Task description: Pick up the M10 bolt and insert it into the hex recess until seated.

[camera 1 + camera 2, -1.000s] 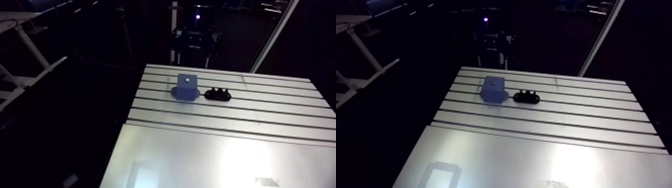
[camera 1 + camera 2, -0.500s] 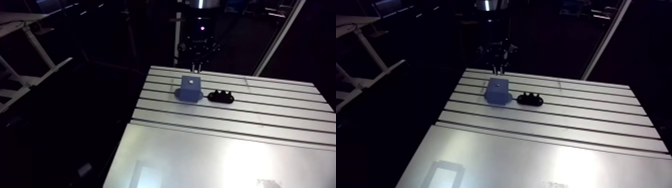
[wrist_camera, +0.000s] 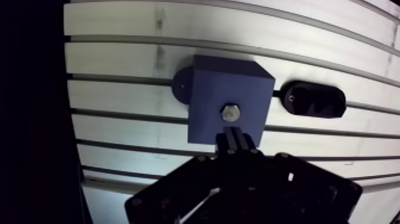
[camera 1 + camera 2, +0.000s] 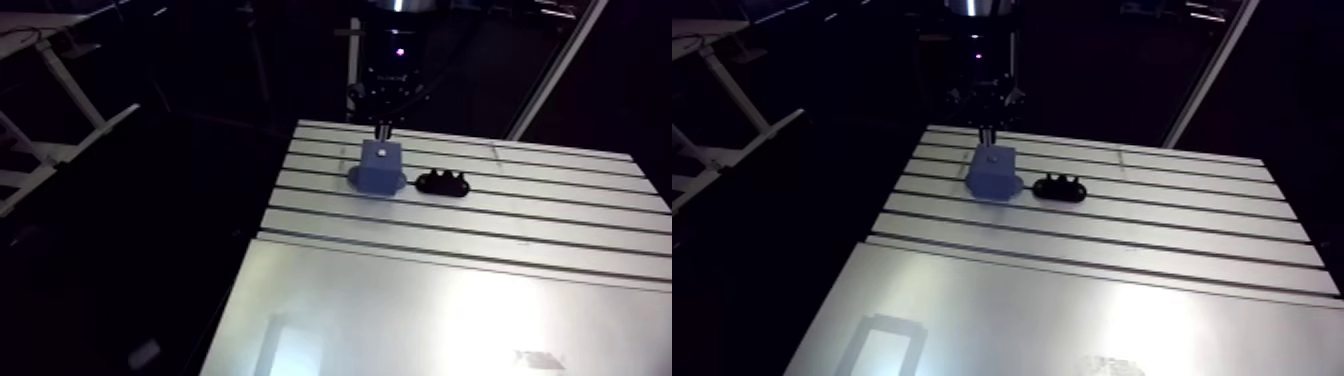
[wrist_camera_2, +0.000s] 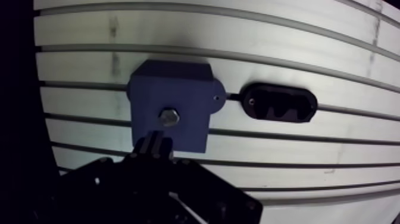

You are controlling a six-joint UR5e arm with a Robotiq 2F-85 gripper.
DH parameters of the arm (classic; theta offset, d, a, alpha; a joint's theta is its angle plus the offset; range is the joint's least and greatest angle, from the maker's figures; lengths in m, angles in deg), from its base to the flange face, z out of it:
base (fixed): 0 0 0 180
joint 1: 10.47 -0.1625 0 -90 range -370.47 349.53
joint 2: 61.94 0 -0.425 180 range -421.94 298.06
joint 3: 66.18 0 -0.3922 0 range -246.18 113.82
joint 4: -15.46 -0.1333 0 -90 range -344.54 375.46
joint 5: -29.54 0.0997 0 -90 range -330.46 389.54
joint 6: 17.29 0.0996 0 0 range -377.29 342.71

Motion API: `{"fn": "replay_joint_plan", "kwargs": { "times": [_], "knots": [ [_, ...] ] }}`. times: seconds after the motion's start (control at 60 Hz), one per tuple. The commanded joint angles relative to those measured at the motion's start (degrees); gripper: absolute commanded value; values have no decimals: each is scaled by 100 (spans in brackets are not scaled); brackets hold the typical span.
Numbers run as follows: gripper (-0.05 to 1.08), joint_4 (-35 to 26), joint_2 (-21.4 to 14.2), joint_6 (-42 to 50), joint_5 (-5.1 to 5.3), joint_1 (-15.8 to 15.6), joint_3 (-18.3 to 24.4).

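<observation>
A blue block (image 3: 214,83) stands on the slotted aluminium table (image 4: 500,230). A silver hex bolt head (image 3: 230,112) sits in the middle of the block's top face. My gripper (image 3: 235,136) hangs over the block's near edge, its two dark fingers pressed together with nothing between them. The fingertips end just short of the bolt head. In the arm view the gripper (image 4: 383,125) comes down right above the block (image 4: 380,172).
A black oblong holder (image 3: 313,99) with recesses lies on the table beside the block, a short gap away. The same holder (image 4: 443,184) shows to the block's right in the arm view. The table's left edge runs close to the block.
The gripper has come down over the blue block and its fingers have gone from spread to shut. The block and the black holder have not moved.
</observation>
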Motion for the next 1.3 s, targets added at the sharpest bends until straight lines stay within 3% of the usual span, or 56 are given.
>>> {"fn": "replay_joint_plan", "kwargs": {
  "times": [0.017,0.133,0.367,1.3],
  "knots": [
    [108,13,90,-3,-5,15,12],
    [108,22,92,6,-22,15,29],
    [108,31,204,6,-154,15,37],
    [108,81,285,7,-128,-2,48]
  ]
}}
